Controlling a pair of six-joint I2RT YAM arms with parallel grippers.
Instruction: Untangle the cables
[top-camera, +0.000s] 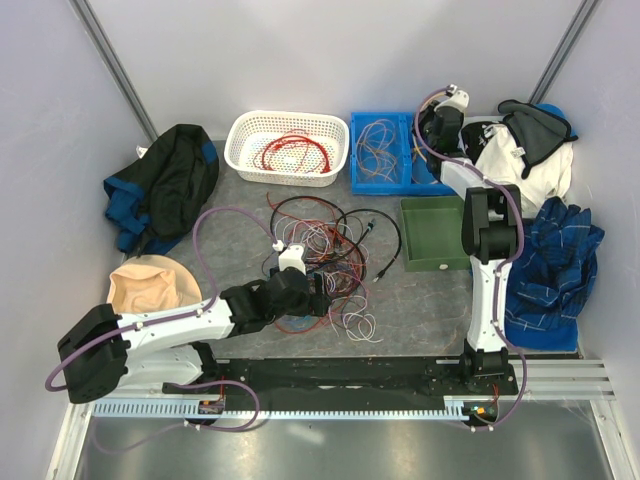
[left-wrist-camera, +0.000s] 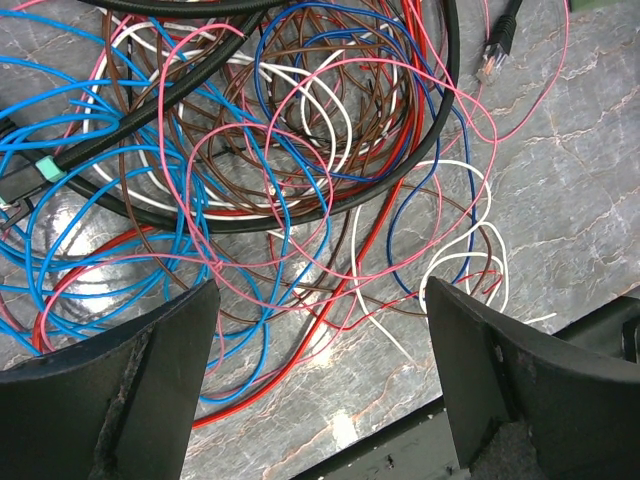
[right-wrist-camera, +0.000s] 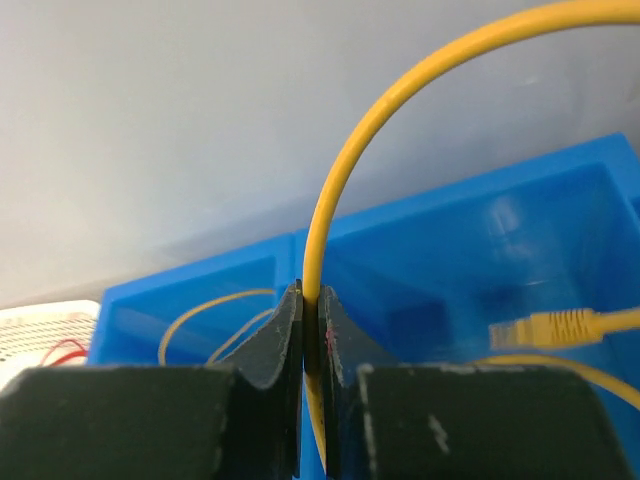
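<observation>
Yellow cable (right-wrist-camera: 400, 90) is clamped between the closed fingers of the right gripper (right-wrist-camera: 311, 300) and arches up and over to the right. The gripper hangs over the blue bin (right-wrist-camera: 540, 200), where more yellow loops and a yellow plug (right-wrist-camera: 545, 327) lie inside. From the top view, thin pale wires (top-camera: 376, 140) sit in the blue bin's left compartment. White basket (top-camera: 240, 135) just left of blue bin, red cables (top-camera: 292, 152) coiled in it. Green bin (top-camera: 435, 262) just on the near side of blue bin. Pile (top-camera: 325, 250) sits near-left of blue bin on the table (top-camera: 430, 300): red, black, blue, pink, white and brown loops, tangled. Left gripper (left-wrist-camera: 320, 290) is low over the pile's near edge, jaws wide apart, gripping nothing.
</observation>
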